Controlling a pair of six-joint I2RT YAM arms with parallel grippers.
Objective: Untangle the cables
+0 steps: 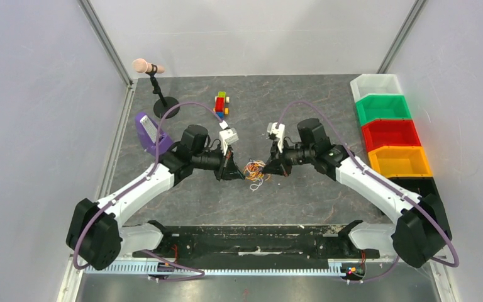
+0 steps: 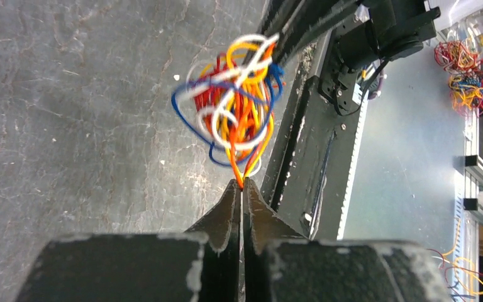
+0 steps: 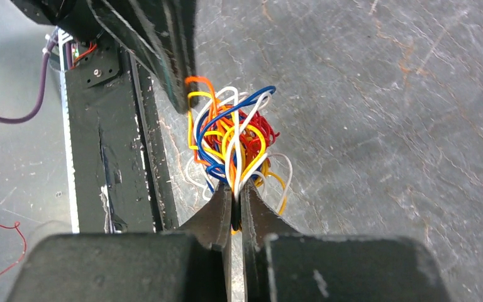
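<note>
Several cables (image 1: 256,173) bunch midway across veined grey tabletop (image 1: 314,107).

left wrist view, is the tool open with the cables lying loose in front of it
No, the left tool is shut, its tips pinching orange strands at the near end of the cables.

Table (image 1: 327,94): dark grey top, stone-veined and scuffed.
Walls: plain white panels at left (image 1: 38,126), back (image 1: 245,31) and right (image 1: 465,63); a metal post at the far-left corner (image 1: 107,41) and another at the far-right corner (image 1: 399,34).
Right edge, far to near: white bin (image 1: 375,86), green bin (image 1: 383,108), red bin (image 1: 391,134), orange bin (image 1: 400,161), black bin (image 1: 421,185).
Far left: microphone (image 1: 146,66) on a round-footed stand.
Far centre: coloured blocks (image 1: 221,104).
Light: even, soft.
</note>
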